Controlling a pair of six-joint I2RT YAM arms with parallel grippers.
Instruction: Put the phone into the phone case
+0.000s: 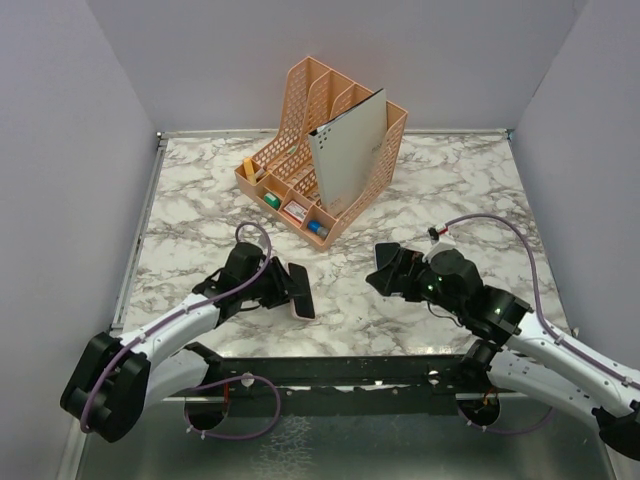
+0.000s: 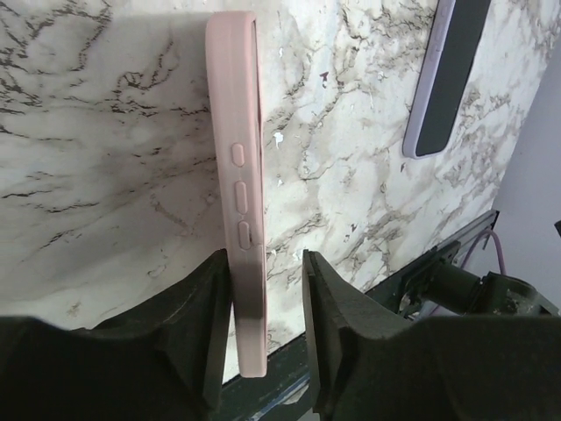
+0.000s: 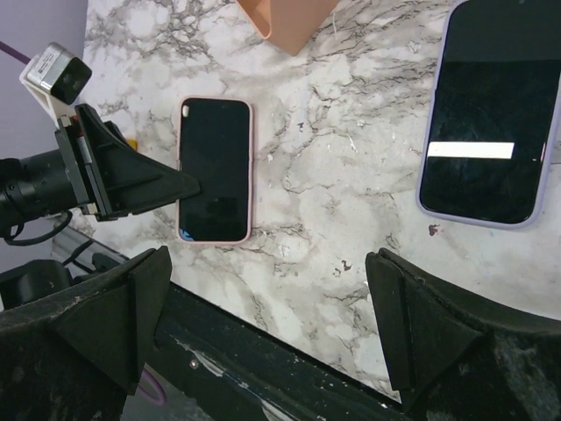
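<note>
Right gripper agape | left gripper slack astride case | marble table | grey walls

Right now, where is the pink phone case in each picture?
Top external: the pink case is lower left of the middle, at the tip of the left gripper.
Left wrist: in the middle, seen edge-on inside that gripper's open jaws.
Right wrist: left of the middle, with its dark face showing.
Shared landmark: the left gripper, right beside the case in all three views.
</note>
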